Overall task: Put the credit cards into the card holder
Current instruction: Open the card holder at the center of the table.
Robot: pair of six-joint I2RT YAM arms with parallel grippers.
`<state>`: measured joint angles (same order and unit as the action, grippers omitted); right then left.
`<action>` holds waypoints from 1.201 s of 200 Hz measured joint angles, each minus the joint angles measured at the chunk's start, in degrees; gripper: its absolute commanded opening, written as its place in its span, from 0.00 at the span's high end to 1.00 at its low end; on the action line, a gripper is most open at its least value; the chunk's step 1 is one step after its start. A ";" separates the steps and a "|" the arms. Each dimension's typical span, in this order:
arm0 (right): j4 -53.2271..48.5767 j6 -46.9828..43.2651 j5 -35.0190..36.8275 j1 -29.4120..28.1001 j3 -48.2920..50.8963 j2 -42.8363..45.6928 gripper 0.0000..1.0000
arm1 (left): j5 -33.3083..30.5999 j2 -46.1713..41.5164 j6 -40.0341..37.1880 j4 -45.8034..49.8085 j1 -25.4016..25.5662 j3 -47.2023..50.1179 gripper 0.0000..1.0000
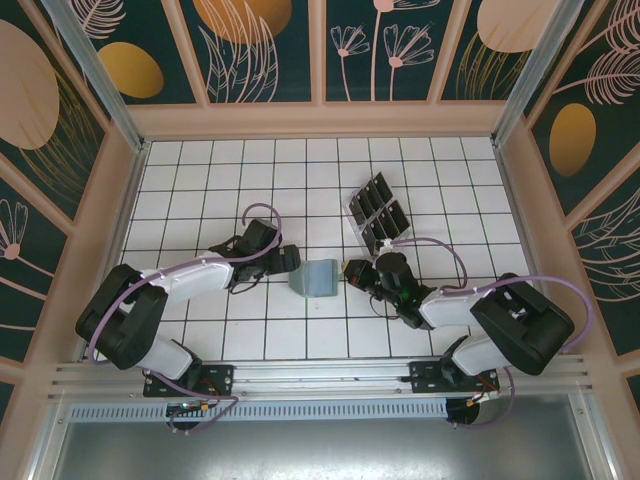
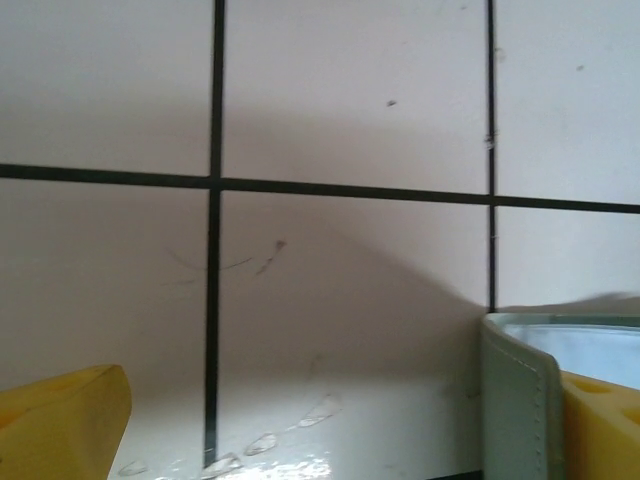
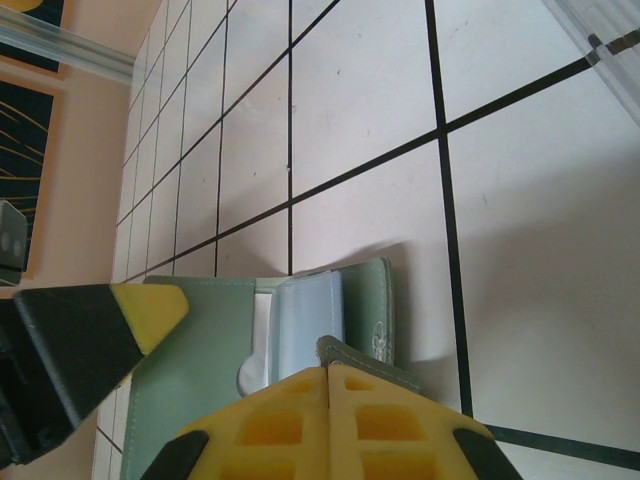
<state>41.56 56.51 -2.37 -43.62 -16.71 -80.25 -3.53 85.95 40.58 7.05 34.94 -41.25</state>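
My right gripper (image 3: 328, 388), fingers pressed together, pinches one flap of the card holder (image 3: 200, 370), which lies open on the tiles between the arms. My left gripper (image 2: 340, 415) is spread wide at the opposite flap. The credit cards (image 1: 378, 209) stand in a clear tray (image 3: 600, 22) beyond. None looks loaded yet, so every insertion remains.

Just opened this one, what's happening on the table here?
Both arms are working on the green card holder at mid-table. The right hand is shut on one flap, and the holder lies open so its pale inner pocket shows. The left hand is open, with one finger right beside the holder's other edge. The dark credit cards sit in the clear tray beyond the right hand. No card is visible in the holder yet.
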 measured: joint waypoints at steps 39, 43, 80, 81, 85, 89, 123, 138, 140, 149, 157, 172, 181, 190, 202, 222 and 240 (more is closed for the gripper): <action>-2.67 -0.76 0.87 0.00 -0.15 3.50 0.73 | -2.08 0.00 0.02 -0.15 0.00 1.38 0.01; -3.13 -1.03 0.90 0.00 -0.26 3.96 0.73 | -2.23 0.00 0.02 -0.24 0.00 1.51 0.01; -8.66 -3.52 0.87 -0.33 -3.50 7.15 0.71 | -3.23 0.20 0.02 -0.94 0.00 1.75 0.01; -8.85 -3.63 0.85 -0.35 -3.63 7.19 0.71 | -3.23 0.22 0.02 -0.98 0.00 1.75 0.01; -9.29 -3.78 0.83 -0.48 -4.17 7.41 0.71 | -3.26 0.24 0.02 -1.05 0.00 1.75 0.01; -9.86 -4.13 0.83 -0.76 -4.79 7.58 0.71 | -3.26 0.31 0.02 -1.07 0.00 1.75 0.01; -12.61 -6.69 -0.26 -2.69 -9.03 7.54 0.72 | -3.50 0.68 0.00 -1.38 0.00 1.75 0.01; -12.68 -7.34 -1.16 -3.58 -10.73 5.97 0.72 | -3.78 0.96 0.00 -1.51 0.00 1.75 0.01; -12.66 -7.45 -1.36 -3.74 -11.04 5.53 0.73 | -3.87 1.01 -0.02 -1.51 0.00 1.75 0.01; -12.61 -7.87 -2.16 -4.22 -12.07 3.85 0.73 | -4.13 1.14 0.00 -1.53 0.00 1.75 0.01; -12.39 -8.15 -2.89 -4.70 -13.00 1.81 0.73 | -4.37 1.36 -0.02 -1.55 0.00 1.75 0.01; -11.52 -8.20 -4.33 -5.51 -14.27 -2.19 0.74 | -4.68 1.88 -0.02 -1.81 0.00 1.75 0.01; -10.93 -8.20 -5.16 -5.95 -14.78 -4.70 0.74 | -4.87 2.40 -0.02 -1.99 0.00 1.75 0.01; -10.32 -8.13 -5.95 -6.19 -15.08 -6.95 0.75 | -5.40 2.86 -0.02 -2.19 0.00 1.75 0.01; -9.55 -8.04 -6.69 -6.38 -15.19 -9.46 0.76 | -6.03 3.17 0.00 -2.43 0.11 1.73 0.01; -8.50 -7.96 -6.95 -6.40 -15.21 -13.14 0.76 | -7.26 3.96 -0.02 -2.45 0.46 1.29 0.01; -8.28 -7.96 -6.93 -6.29 -15.76 -15.52 0.77 | -8.17 4.81 -0.02 -1.86 0.68 0.52 0.01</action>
<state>33.28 48.56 -9.30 -49.91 -32.47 -95.77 -11.70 90.76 40.56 5.19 35.62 -40.73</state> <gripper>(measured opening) 0.236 0.987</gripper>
